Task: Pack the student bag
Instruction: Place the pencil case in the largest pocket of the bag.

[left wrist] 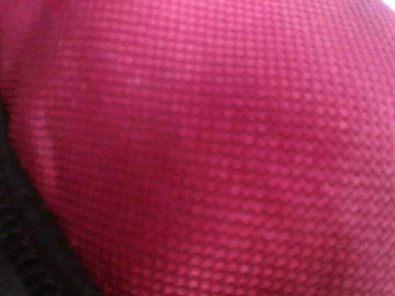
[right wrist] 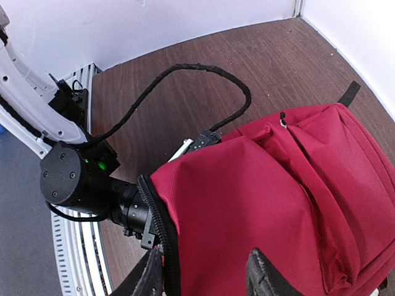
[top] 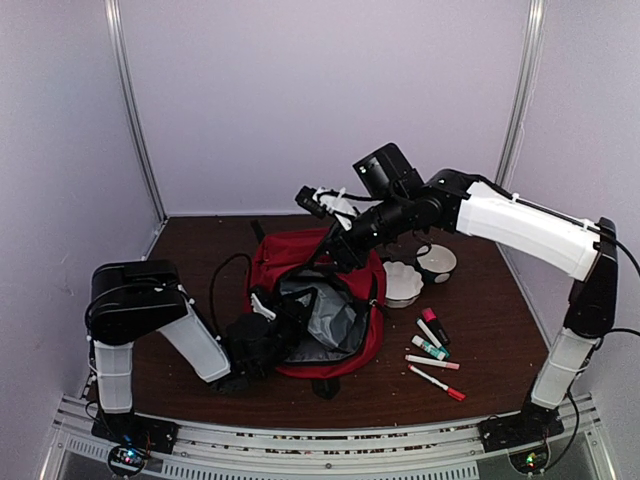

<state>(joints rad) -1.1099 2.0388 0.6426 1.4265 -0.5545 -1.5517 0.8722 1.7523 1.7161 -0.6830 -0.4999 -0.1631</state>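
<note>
Bag at frame centre on table, open, grey lining up. Right jaws apart over its upper edge, zipper rim between them. Left jaws against bag's lower-left side, width hidden, cannot tell.

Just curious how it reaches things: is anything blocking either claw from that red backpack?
Nothing visible does. The left gripper sits at the near left edge of the student bag, its camera filled with red fabric; the right gripper hangs over the bag's far side.
</note>
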